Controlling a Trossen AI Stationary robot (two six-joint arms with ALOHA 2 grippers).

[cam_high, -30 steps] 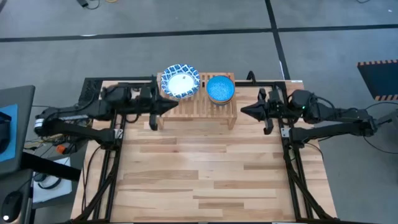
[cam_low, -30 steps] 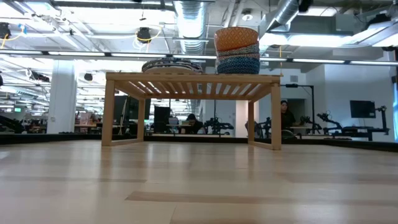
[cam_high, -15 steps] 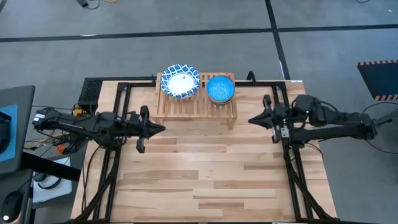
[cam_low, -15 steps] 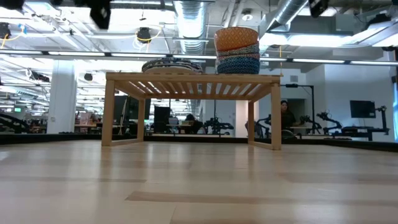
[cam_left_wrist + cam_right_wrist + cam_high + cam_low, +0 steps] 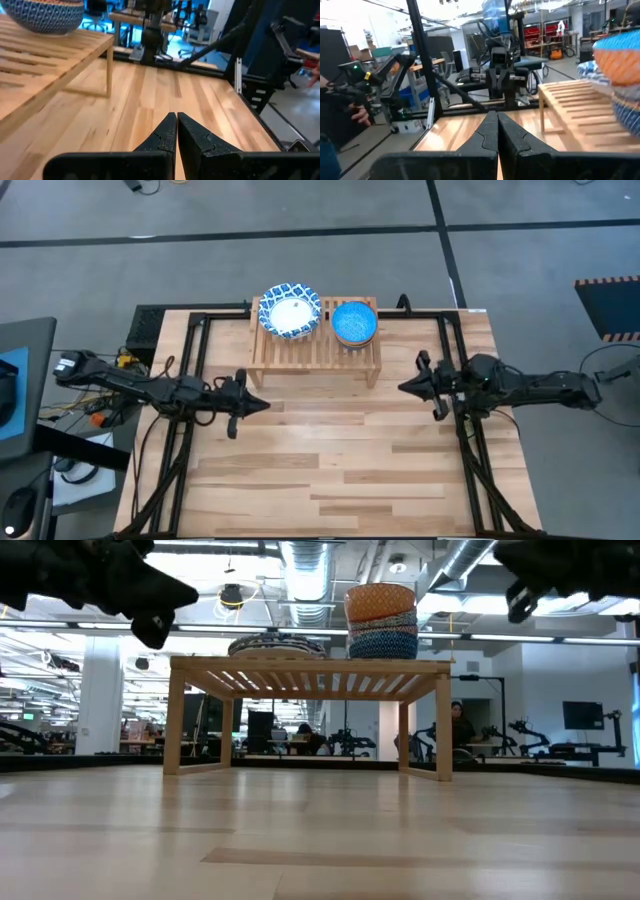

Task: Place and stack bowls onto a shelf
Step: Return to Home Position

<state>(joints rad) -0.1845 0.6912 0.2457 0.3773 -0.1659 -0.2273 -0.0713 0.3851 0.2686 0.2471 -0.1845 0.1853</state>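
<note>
The shelf [image 5: 315, 352] stands at the table's far middle on short legs. On its slatted top rest a stack of white bowls with blue-patterned rims [image 5: 290, 311] at the left and a stack of smaller bowls [image 5: 354, 322], bright blue inside, at the right. In the low view the small stack [image 5: 381, 620] shows an orange bowl on top. My left gripper [image 5: 262, 404] is shut, empty, in front of the shelf's left end. My right gripper [image 5: 403, 387] is shut, empty, to the right of the shelf.
Black arm frames run along the table's left and right sides and its far edge [image 5: 200, 315]. Bare plank tabletop [image 5: 330, 460] stretches from the shelf to the near edge. Beyond the table a person [image 5: 460, 730] stands in the room.
Both arms have drawn back from the shelf toward the table's near edge and come down. My left gripper has left the shelf's left end and swung near and down; my right gripper has sunk beside the shelf's right end. Both stayed shut. The bowls have not moved.
</note>
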